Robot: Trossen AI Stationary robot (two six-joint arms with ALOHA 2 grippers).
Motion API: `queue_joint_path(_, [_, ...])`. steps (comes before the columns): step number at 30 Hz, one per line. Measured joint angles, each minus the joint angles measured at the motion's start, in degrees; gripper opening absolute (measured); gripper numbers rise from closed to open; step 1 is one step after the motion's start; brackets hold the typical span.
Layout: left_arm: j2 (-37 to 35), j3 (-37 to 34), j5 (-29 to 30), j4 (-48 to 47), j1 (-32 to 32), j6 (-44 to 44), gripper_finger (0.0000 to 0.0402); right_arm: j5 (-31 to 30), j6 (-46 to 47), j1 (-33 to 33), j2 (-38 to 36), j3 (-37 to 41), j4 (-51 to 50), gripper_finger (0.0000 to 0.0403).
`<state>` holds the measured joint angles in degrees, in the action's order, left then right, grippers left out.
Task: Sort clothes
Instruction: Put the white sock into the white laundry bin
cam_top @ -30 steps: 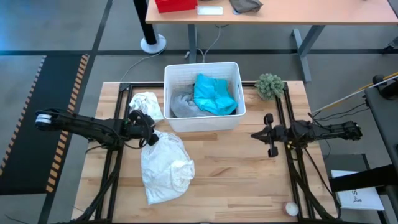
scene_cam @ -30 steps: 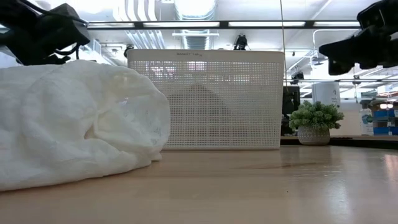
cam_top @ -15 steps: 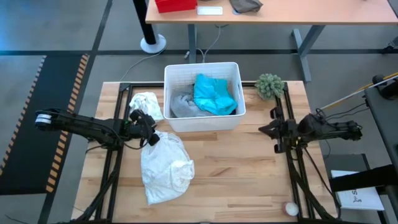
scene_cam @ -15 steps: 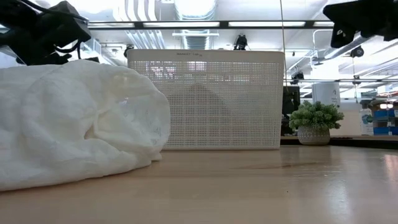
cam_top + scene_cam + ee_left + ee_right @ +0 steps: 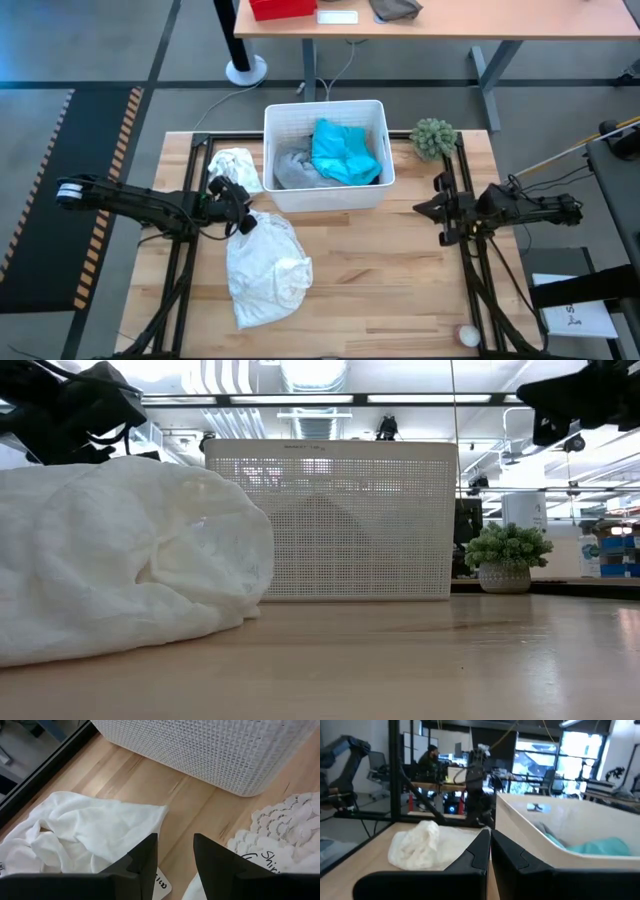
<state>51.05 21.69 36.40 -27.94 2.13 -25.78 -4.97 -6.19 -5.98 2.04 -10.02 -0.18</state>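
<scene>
Left pincer half open, empty, above white shirt; right pincer closed, empty. Next: gripping shirt, lifting toward basket.

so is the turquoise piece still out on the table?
No, in the high view the turquoise piece lies inside the white basket, on top of a grey garment.

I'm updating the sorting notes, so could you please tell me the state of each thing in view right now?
Basket: upright, holding clothes.
Turquoise piece: in basket, on top.
Grey tee: in basket, beside it.
White shirt: crumpled on table.
Small white cloth: bunched left of basket.
Left gripper: part open above the shirt's edge.
Right gripper: shut, empty.
Green potted plant: resting on table.
</scene>
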Motion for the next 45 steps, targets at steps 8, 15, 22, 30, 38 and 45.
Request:
queue_joint_path(8, [-0.02, 0.02, 0.0, 0.13, 0.0, 0.0, 0.0114, -0.13, 0.29, 0.02, 0.02, 0.0, -0.04, 0.0])
queue_joint_path(15, [-0.02, 0.02, 0.0, 0.13, 0.0, 0.0, 0.0114, -0.15, -2.53, 0.02, 0.02, 0.17, -1.83, 0.0])
queue_joint_path(22, [-0.02, 0.02, 0.02, 0.5, 0.0, -0.01, 0.0114, 0.0, 3.02, 0.02, 0.04, 1.86, -2.63, 0.0])
queue_joint_path(30, [-0.02, 0.02, 0.02, 0.81, 0.0, 0.0, 0.0114, 0.47, -0.35, 0.01, -1.73, 3.41, -5.45, 0.0])
queue_joint_path(38, [-0.04, 0.0, 0.0, 0.98, 0.0, 0.37, 0.0114, 0.43, -0.83, 0.02, -2.01, 9.27, 1.65, 0.0])
queue_joint_path(45, [0.17, 0.0, -0.04, 0.79, -1.57, -1.41, 0.0114, 0.35, -2.77, 0.02, -1.89, 9.27, 2.15, 0.0])
